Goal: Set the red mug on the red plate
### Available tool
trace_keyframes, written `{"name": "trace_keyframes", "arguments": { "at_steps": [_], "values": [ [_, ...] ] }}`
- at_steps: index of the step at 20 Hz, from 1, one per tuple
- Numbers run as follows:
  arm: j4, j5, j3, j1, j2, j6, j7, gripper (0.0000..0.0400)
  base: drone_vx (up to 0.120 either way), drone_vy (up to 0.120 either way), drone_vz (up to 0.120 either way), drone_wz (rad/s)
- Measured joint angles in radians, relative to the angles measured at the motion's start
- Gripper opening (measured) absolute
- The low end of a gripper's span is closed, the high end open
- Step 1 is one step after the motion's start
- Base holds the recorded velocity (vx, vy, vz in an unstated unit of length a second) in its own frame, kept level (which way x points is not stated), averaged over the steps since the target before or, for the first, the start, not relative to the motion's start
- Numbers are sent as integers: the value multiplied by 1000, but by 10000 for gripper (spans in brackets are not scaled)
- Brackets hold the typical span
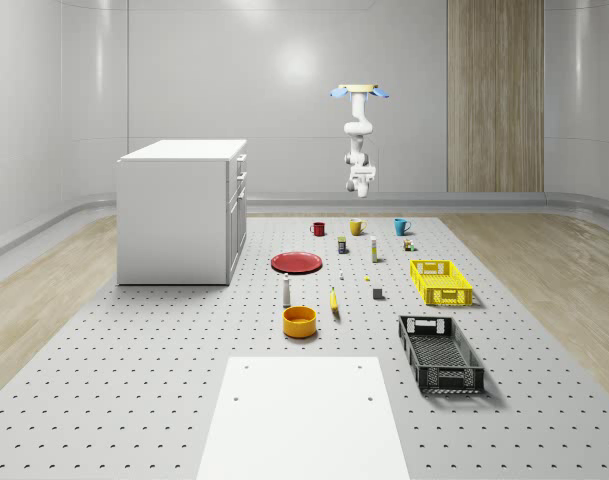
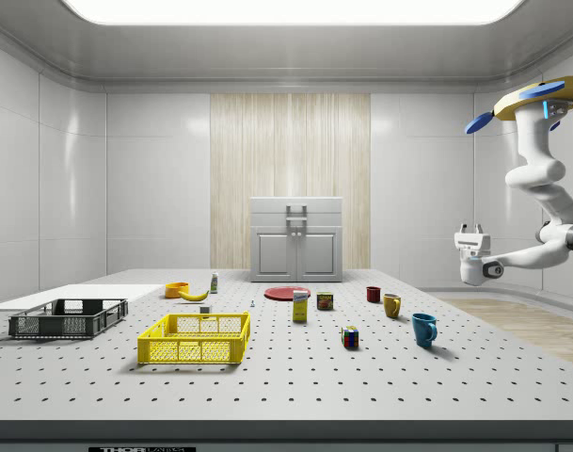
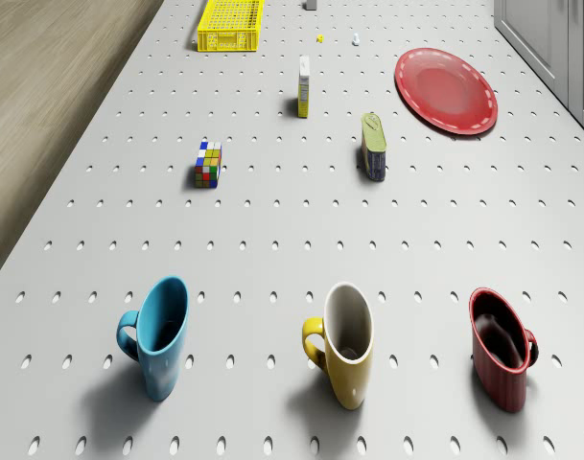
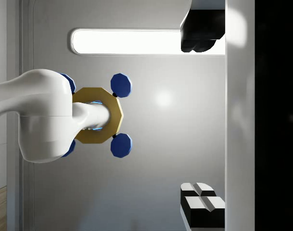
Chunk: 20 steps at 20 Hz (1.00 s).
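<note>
From my seat everything reads bright and even. Light comes from a long ceiling panel (image 2: 288, 9), which I also see as a glowing strip in the wrist view, with a soft hotspot on the wall beside it. A pale glare patch sits on the far wall (image 1: 299, 65) in the whole-scene view. Shadows are soft and short: each mug in the drone view casts a faint grey smudge on the perforated bench (image 3: 272, 230), and the black crate (image 1: 440, 352) drops a darker one. Nothing looks blurred; the drone view stretches the mugs near its edge.
</note>
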Motion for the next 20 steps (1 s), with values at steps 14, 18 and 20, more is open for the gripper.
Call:
{"name": "trace_keyframes", "arguments": {
  "at_steps": [14,18,20],
  "values": [
    [12,0,1,-2,1,0,-1,400,0,0,0,0],
    [10,0,2,-2,-1,2,-1,400,0,0,0,0],
    [9,-1,2,-3,-2,4,-1,400,0,0,0,0]
  ]
}}
